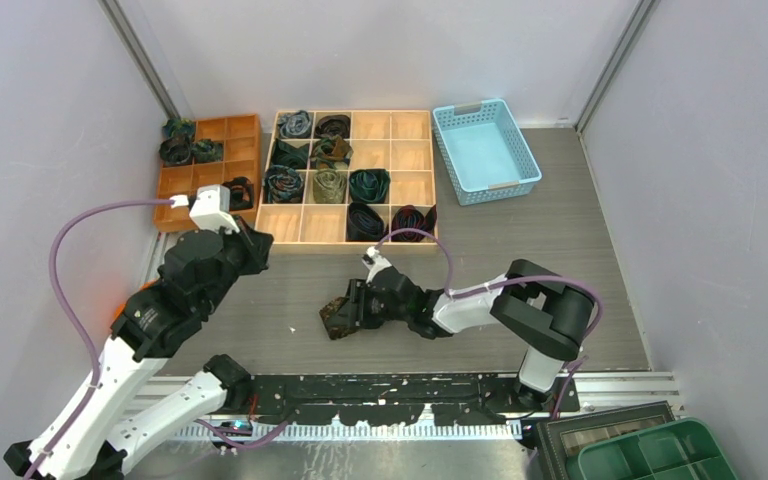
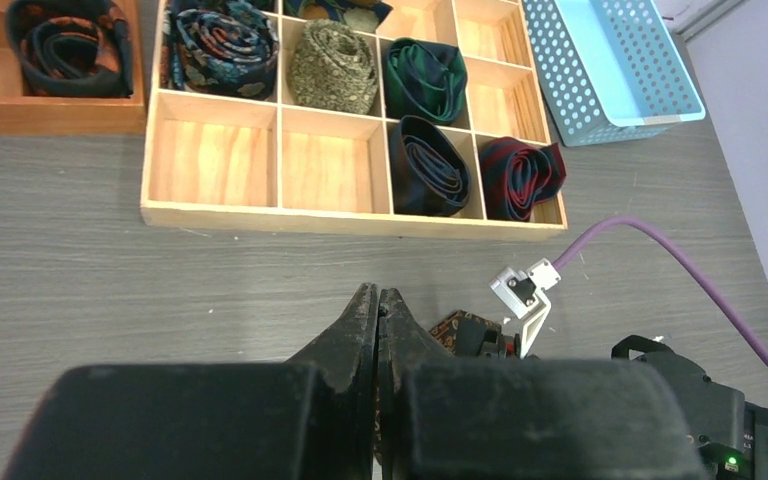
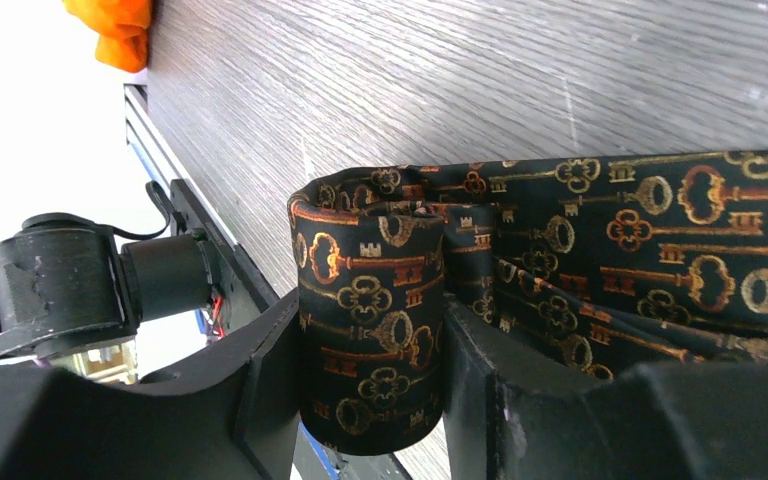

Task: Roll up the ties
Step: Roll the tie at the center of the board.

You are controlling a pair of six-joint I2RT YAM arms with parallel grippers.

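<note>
Well, the left fingers [image 2: 365, 320] hang pressed together, empty, over the counter [image 1: 520, 260]. Rightward, the key-patterned tie [image 3: 610, 230] lies half-rolled on it, its coil clamped between the right fingers [image 3: 472, 400]. Rolling looks midway; next the loose tail wants winding in snugly.
</note>
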